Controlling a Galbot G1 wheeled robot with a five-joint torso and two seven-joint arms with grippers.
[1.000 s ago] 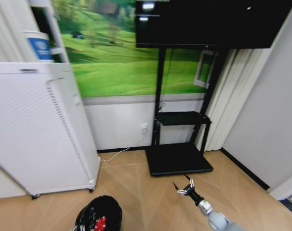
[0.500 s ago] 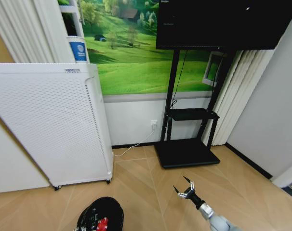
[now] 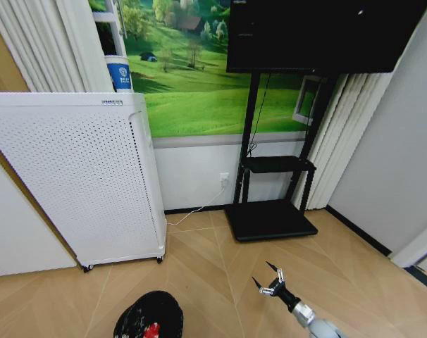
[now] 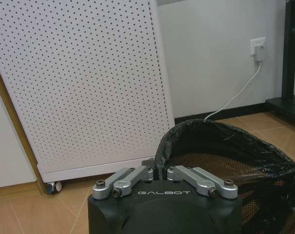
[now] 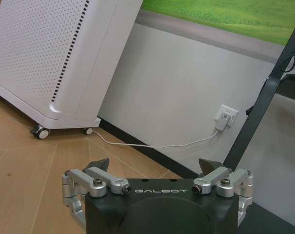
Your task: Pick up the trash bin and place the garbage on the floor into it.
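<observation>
- One bin [image 3: 149, 318], black and lined with a black bag, sits low in the head view, left of centre over the wood floor [image 3: 199, 260]; a red-and-white scrap [image 3: 151, 328] shows inside it.
- The left gripper [image 4: 157, 171] has its fingers drawn together on the bin's near rim, pinching it; the bin's mouth opens just beyond.
- The right gripper [image 3: 270, 282] hangs over bare floor to the bin's right, apart from it, its two dark-tipped fingers spread wide with nothing between them.
- One tall white perforated appliance [image 3: 72, 179] stands on castors behind the bin, against the wall.
- One black TV stand [image 3: 270, 218] rests to its right, carrying one dark screen [image 3: 319, 35].
- One white cable [image 5: 152, 145] runs along the floor to one wall socket [image 5: 225, 116].
- A green landscape mural [image 3: 199, 77] covers the wall above.
</observation>
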